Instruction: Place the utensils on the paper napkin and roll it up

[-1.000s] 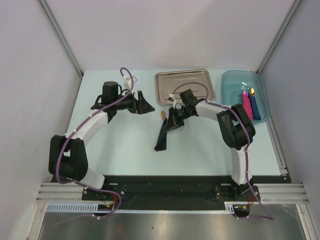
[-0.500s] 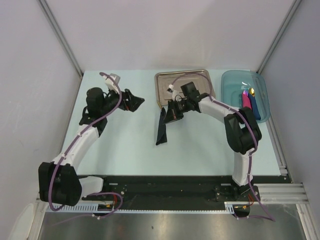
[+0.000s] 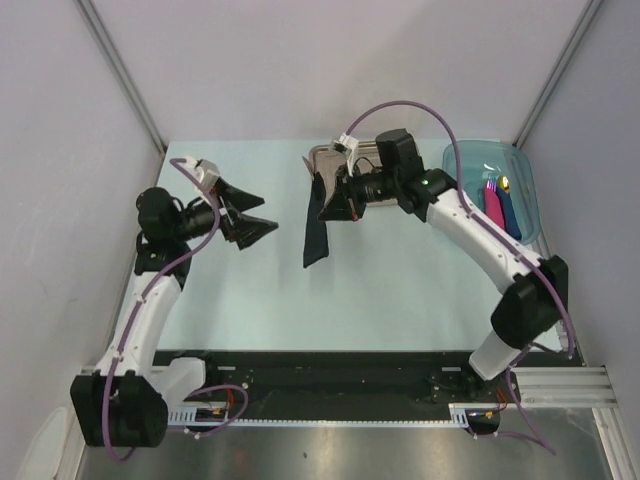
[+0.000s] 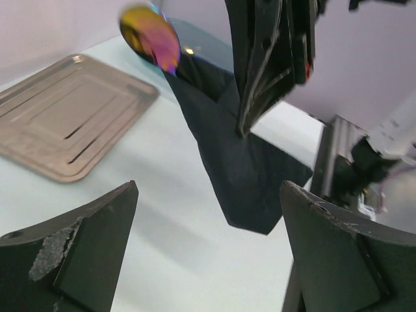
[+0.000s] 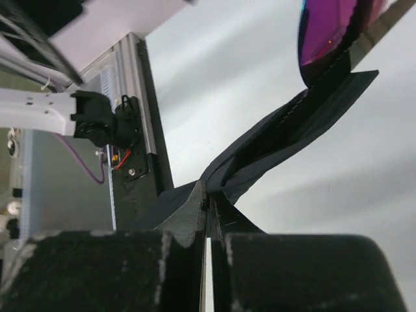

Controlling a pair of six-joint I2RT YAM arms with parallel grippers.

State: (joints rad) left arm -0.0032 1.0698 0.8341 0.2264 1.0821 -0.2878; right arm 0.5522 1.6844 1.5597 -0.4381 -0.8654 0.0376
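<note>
Right gripper point(image 3: 328, 197) is pinched tight on the black napkin point(image 3: 313, 235), which hangs in a loose fold over the table point(image 3: 400, 290), just near of the steel tray point(image 4: 71, 110). A shiny utensil point(image 4: 151, 36) tip pokes from its top. Left gripper point(image 3: 266, 214) hovers to its left, fingers spread wide, well apart from it

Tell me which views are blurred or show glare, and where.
Top external: sharp, evenly lit, faint shadows on the table. Left wrist: the shiny utensil end is blurred with coloured glare; the tray is clear. Right wrist: the right end effector, shut on the napkin, is dark and out of focus.
</note>
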